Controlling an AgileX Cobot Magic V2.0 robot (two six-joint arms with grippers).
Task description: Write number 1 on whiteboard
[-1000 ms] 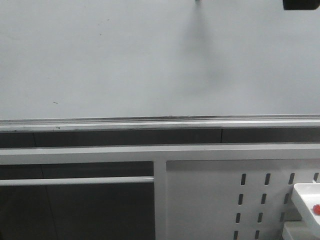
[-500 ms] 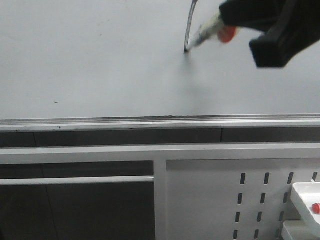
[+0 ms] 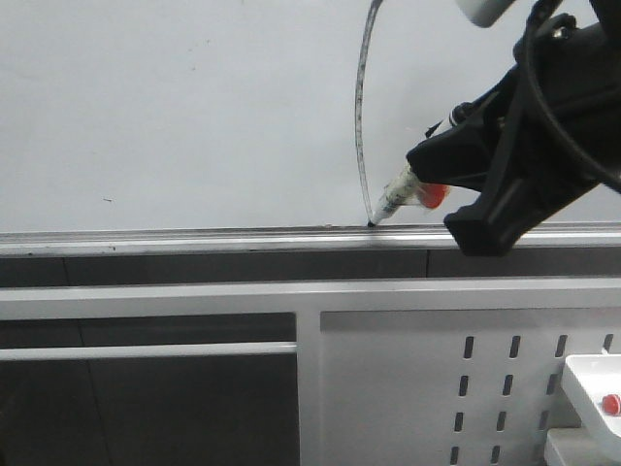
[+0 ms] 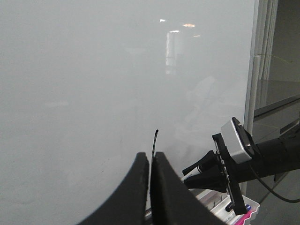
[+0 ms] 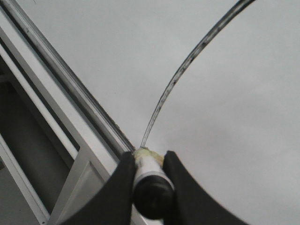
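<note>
Lengthened number 1 (image 3: 359, 126) reaches rail; marker (image 5: 149, 173) apparently touching.

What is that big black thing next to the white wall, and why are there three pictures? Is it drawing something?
It is a robot with two arms. The black thing is its right arm, ending in a right gripper whose jaws pinch a marker, the way your fingers hold a pen. The white wall is a whiteboard. The long dark line is the number 1; the marker's tip sits at its bottom end, just above the board's silver rail.

One picture looks forward from the robot's front. The other two come from small cameras on its wrists. The right wrist one shows the marker up close between the jaws. The left wrist one shows the left gripper, shut and holding nothing, facing the board.
</note>
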